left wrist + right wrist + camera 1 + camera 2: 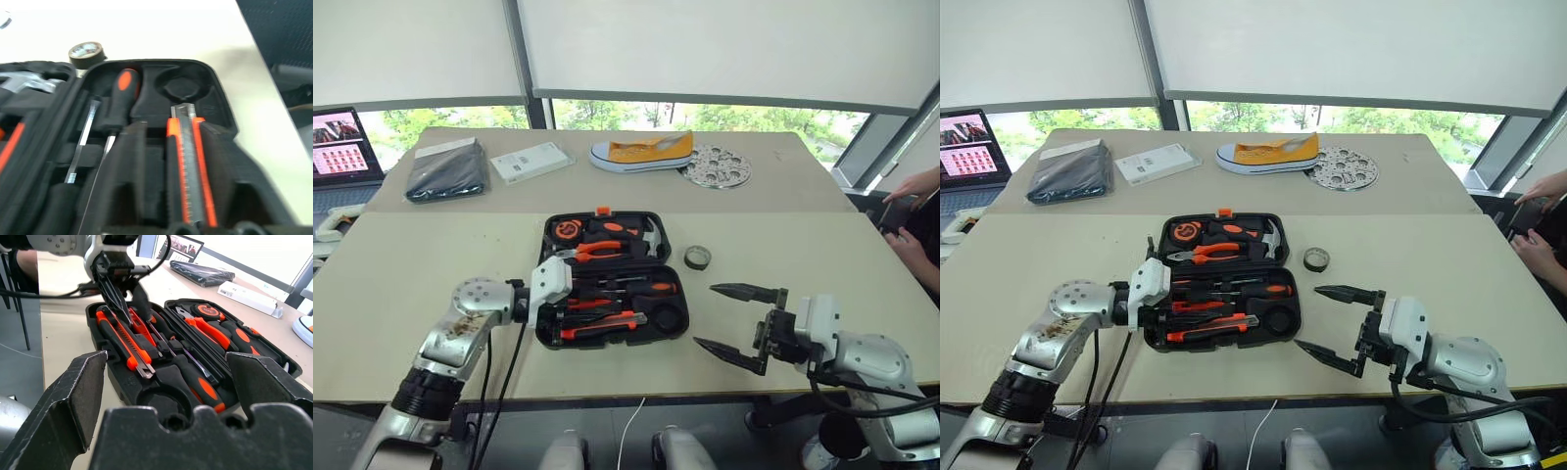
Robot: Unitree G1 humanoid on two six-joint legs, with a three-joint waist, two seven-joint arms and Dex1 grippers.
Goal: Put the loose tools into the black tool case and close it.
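The black tool case (pixel 548 257) lies open in the middle of the near table. Its far half holds the tape measure, pliers and hammer. In the near half lie black-and-orange screwdrivers (pixel 641 288) and the utility knife (pixel 599 329). My left gripper (pixel 122 308) reaches in from the case's left end, open, with its tips just over the knife (pixel 122 340). The dark tape roll (pixel 697 258) sits loose on the table right of the case. My right gripper (pixel 705 315) hangs open and holds nothing, right of the case and nearer than the roll.
On the far table are a yellow shoe (pixel 641 152), a perforated metal disc (pixel 717 166), a white box (pixel 530 162) and a dark wrapped pouch (pixel 445 171). A laptop (pixel 342 147) stands at far left. A person's hands (pixel 911 186) show at the right edge.
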